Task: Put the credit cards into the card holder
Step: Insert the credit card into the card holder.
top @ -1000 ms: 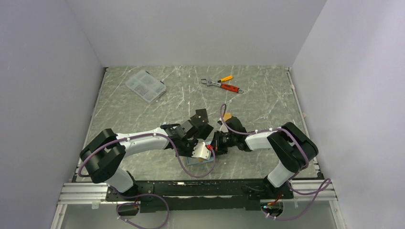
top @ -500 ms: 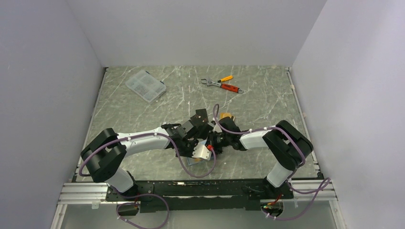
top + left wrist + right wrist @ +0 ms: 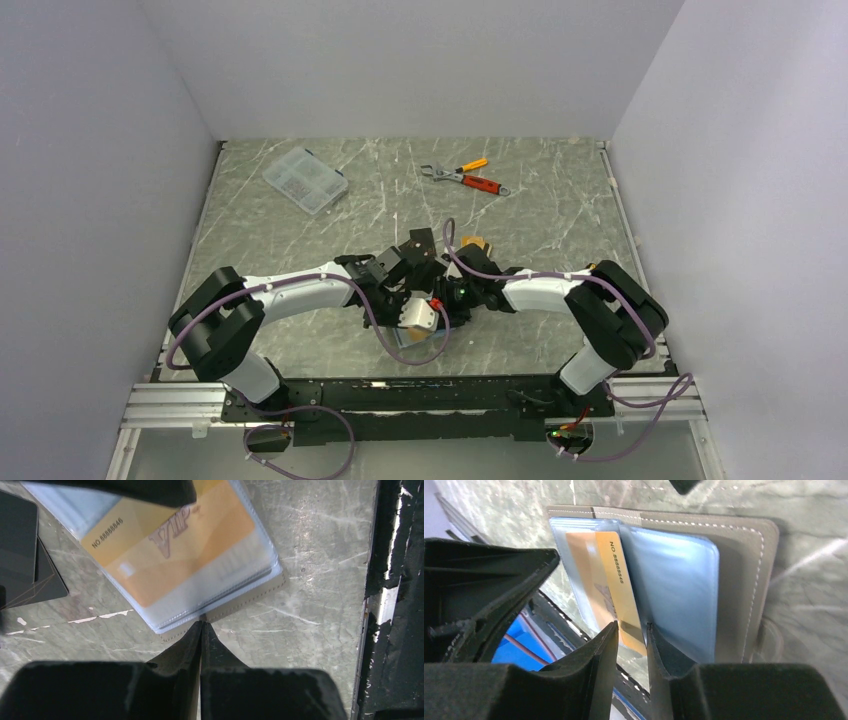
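- The right tool (image 3: 631,630) stands narrowly apart. The near end of the orange-gold card (image 3: 621,585) shows in the gap between its fingers, and I cannot tell whether either finger touches it.
- That card lies straight ahead of the right tool, its long axis running away along the tool's own line. Most of it sits under a clear sleeve (image 3: 260,565) of the open card holder (image 3: 744,570).
- The left tool (image 3: 201,626) is closed to a point, its tips against the holder's hem just ahead of it (pinning rather than gripping, by the look).
- The black cards (image 3: 17,550) lie on the counter (image 3: 310,580), ahead and to the left of the left tool, beside the holder. The left arm seems the nearer to them, though it is busy steadying.
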Available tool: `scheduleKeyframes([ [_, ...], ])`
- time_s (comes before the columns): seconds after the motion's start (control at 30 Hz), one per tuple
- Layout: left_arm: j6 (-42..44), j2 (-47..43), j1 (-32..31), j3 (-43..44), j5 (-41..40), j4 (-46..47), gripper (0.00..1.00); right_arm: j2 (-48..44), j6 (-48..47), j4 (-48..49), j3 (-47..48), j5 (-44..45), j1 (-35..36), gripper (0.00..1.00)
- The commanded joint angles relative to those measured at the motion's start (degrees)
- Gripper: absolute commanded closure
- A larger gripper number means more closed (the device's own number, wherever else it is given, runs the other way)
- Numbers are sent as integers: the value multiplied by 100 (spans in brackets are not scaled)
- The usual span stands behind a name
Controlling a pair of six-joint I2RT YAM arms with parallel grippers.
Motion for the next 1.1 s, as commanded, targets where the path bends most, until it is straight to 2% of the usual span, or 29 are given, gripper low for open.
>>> scheduleKeyframes([
  [0.0, -34, -88, 34, 49, 200, -131, 92, -384, -565, -1376, 301, 664, -40, 68],
  [0.2, -114, -103, 33, 64, 291, -81, 92, -463, -645, -1606, 532, 750, -29, 66],
  [0.33, -157, -97, 10, -46, 278, 37, 92, -501, -677, -1653, 708, 791, -60, 78],
  [0.53, -196, -139, -11, -183, 238, 184, 92, -513, -827, -1867, 1073, 755, -111, 87],
  [0.67, -249, -145, -64, -162, 298, 190, 93, -342, -820, -1823, 1163, 873, -188, 100],
  [0.87, -409, -223, -280, -127, 304, 310, 94, -27, -761, -1803, 1112, 1117, -178, 100],
  [1.07, -410, 59, -419, -194, 239, 406, 94, 44, -730, -1916, 989, 1330, -24, 100],
])
